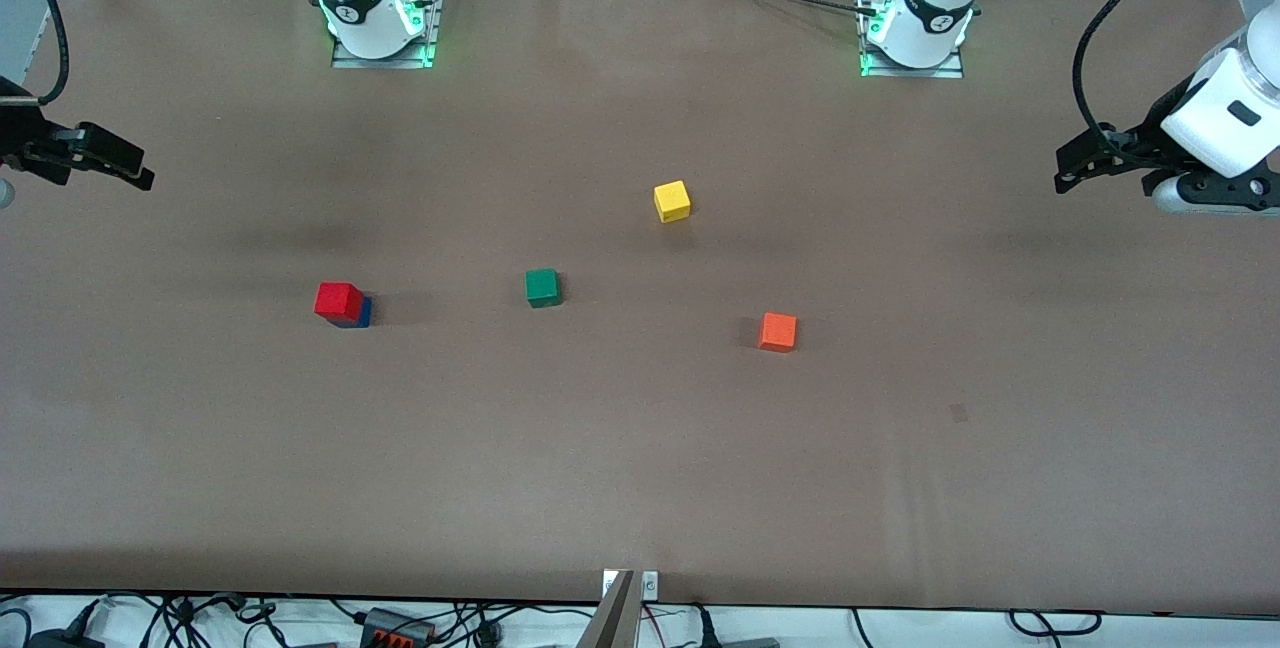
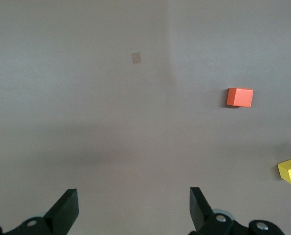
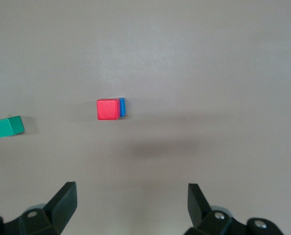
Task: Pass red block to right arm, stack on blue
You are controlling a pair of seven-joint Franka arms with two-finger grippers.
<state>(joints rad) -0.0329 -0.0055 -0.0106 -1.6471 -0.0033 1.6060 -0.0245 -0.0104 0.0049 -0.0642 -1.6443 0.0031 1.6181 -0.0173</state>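
Observation:
The red block (image 1: 339, 301) sits on top of the blue block (image 1: 364, 314) toward the right arm's end of the table; only a strip of blue shows under it. The right wrist view shows the same stack, red block (image 3: 108, 109) over the blue block (image 3: 123, 107). My right gripper (image 1: 105, 165) hangs open and empty over the table's edge at its own end, well away from the stack. In its wrist view the right gripper (image 3: 132, 200) holds nothing. My left gripper (image 1: 1085, 168) is open and empty over the left arm's end, as the left gripper (image 2: 134, 205) shows.
A dark green cube (image 1: 542, 287) lies mid-table beside the stack. A yellow cube (image 1: 672, 201) lies farther from the front camera. An orange cube (image 1: 777, 331) lies toward the left arm's end. Cables run along the table's near edge and by the bases.

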